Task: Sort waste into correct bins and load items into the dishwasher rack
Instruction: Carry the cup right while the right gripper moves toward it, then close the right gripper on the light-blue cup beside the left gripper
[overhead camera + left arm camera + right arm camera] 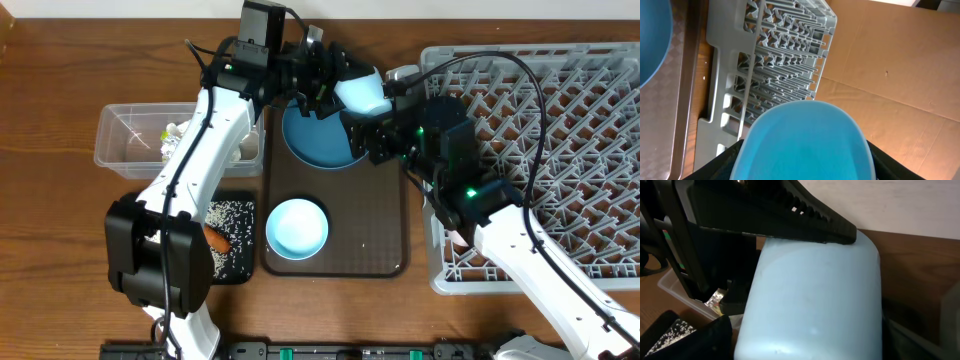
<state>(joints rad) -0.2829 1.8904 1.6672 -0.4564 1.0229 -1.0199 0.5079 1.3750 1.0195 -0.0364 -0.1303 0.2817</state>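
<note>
A light blue cup [362,93] hangs above the brown tray's far end, between the two arms. My left gripper [335,85] is shut on it; in the left wrist view the cup's blue mouth [805,145] fills the space between the left gripper's [802,167] dark fingers. My right gripper [377,122] comes from the rack side, its jaws open and flanking the cup's pale body [815,300]. The round blue plate [315,140] and the light blue bowl [296,227] rest on the brown tray. The grey dishwasher rack [560,120] stands at the right.
The clear tub [125,140] at the left holds paper and a wrapper [715,297]. In front of it, the black tray [232,262] holds rice and a carrot [217,240]. The brown serving tray [385,230] lies in the middle. The rack [780,65] sits to the right of the cup.
</note>
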